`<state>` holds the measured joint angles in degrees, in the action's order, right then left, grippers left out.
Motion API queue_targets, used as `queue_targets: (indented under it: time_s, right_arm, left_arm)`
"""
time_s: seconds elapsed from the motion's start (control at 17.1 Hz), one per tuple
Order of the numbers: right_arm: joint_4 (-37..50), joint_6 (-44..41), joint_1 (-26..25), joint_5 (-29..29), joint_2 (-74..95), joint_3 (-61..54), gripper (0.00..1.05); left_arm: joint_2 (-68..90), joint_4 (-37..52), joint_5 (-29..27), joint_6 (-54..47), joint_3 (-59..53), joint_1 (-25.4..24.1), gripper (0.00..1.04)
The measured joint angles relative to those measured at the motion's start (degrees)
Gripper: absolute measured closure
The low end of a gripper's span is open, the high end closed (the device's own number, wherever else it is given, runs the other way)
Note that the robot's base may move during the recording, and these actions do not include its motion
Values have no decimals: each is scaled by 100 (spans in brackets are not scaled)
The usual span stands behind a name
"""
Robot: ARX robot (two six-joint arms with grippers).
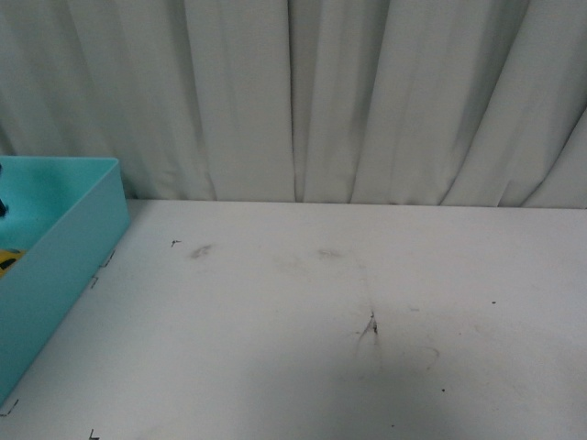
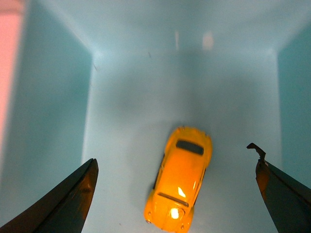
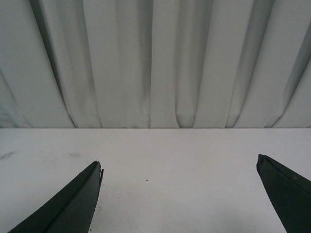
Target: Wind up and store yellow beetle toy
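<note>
Count: one yellow beetle toy [image 2: 179,182], one teal bin [image 2: 53,121], two left fingers [image 2: 73,201], two right fingers [image 3: 73,204], one table [image 1: 321,321], one curtain [image 1: 293,92].

Toy: small, glossy, rounded beetle body, dark windows, bright glare spots on the shell. Wheels hidden from above. Resting on the bin floor, roughly midway between the two left fingers, touching neither. In the front view, only a yellow sliver [image 1: 7,261] visible inside the bin at the frame edge.

Bin: smooth matte teal, looks like plastic, rectangular, straight upright walls. One wall outside each left finger, floor beyond the tips. In the front view, bin [image 1: 64,266] on the table's left part.

Left fingers: dark, tapered to points, faint orange reflection on the inner faces. Spread wide, nothing gripped.

Right fingers: dark, same tapered wedge shape, spread wide, nothing between them. Beyond the tips, bare table [image 3: 170,145], then curtain [image 3: 155,63].

Table: white, flat, matte, with grey smudges, thin dark scratches and small black tick marks near the bin.

Curtain: pale grey-white cloth in soft vertical folds, hanging down to the table's far edge.
</note>
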<state>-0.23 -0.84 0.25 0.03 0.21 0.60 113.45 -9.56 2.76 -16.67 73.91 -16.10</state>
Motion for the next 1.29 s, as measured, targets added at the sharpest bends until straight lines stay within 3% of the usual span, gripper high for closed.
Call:
queue_targets:
  time_s: [0.23,0.29,0.35,0.47,0.53,0.7,0.76,1.05,1.17,1.29]
  right_arm:
    - [0,2,0,0,0,0,7]
    - [0,2,0,0,0,0,7]
    - [4,0,0,-2,0,0,7]
    - [2,2,0,-4,0,0,7]
    - [2,2,0,0,0,0,7]
    - [2,0,0,-2,0,0,7]
    - [0,2,0,-2,0,0,7]
    - [0,0,0,-2,0,0,7]
    - [0,2,0,-2,0,0,7]
    - [2,2,0,-2,0,0,7]
  left_arm:
    - [-1604,229,243,245,-448,-22,7]
    - [-1985,1635,627,470,-1113,-20,13]
    - [-2492,2914,1014,920,-1930,46,24]
    - [-3654,4874,973,1427,-3504,385,49]
    - [-3974,5292,876,1521,-4022,540,62]
    - [-4459,5466,533,1624,-5222,765,96]
    - [-4767,5525,457,1637,-5475,859,103]
    - [-5932,5342,111,1646,-6450,1196,103]
    - [-6406,5154,-197,1644,-6660,1650,103]
    - [-6824,4881,-286,1646,-6876,1596,103]
